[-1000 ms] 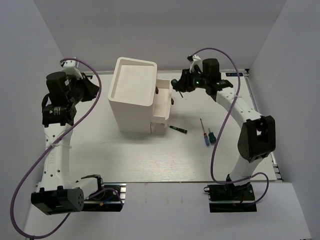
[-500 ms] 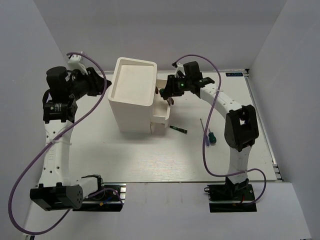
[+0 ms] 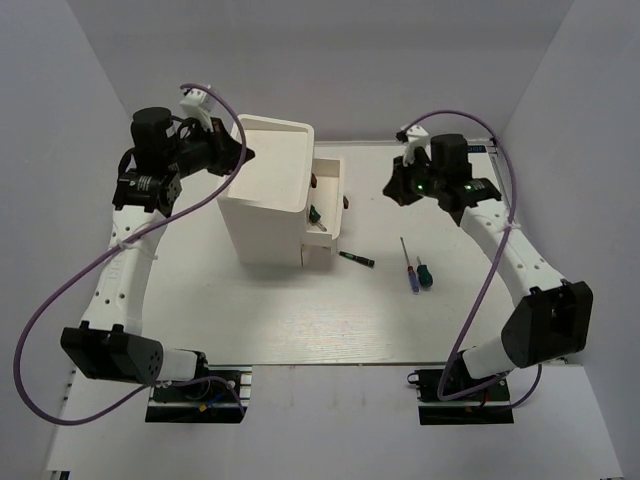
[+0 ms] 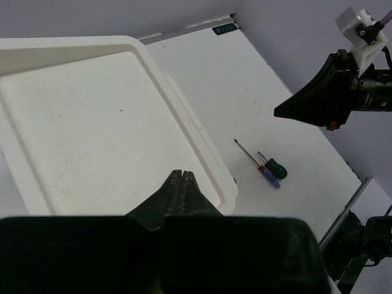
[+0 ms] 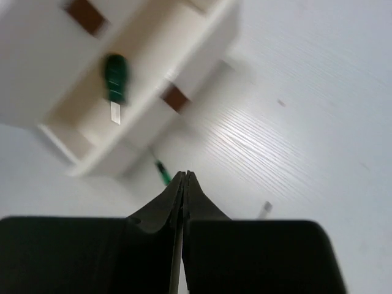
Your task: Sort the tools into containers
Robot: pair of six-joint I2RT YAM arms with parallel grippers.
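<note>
The tall white cabinet (image 3: 262, 190) stands at the middle left with one drawer (image 3: 328, 205) pulled out to the right. A green-handled screwdriver (image 3: 315, 213) lies in an open drawer; it also shows in the right wrist view (image 5: 114, 76). A black-and-green screwdriver (image 3: 356, 259) lies on the table by the cabinet. A blue screwdriver (image 3: 410, 272) and a green one (image 3: 424, 272) lie side by side further right. My left gripper (image 3: 244, 155) is shut and empty over the cabinet's top (image 4: 92, 110). My right gripper (image 3: 390, 190) is shut and empty, right of the drawers. No pliers show.
The cabinet's top has a raised rim (image 4: 202, 147). Small brown knobs (image 5: 174, 97) stick out from the drawer fronts. The table's right edge (image 3: 545, 300) and the white side walls enclose the space.
My right gripper carried the green screwdriver to the open drawer, let it go there and drew back to the right. My left arm swung right and up over the cabinet.
</note>
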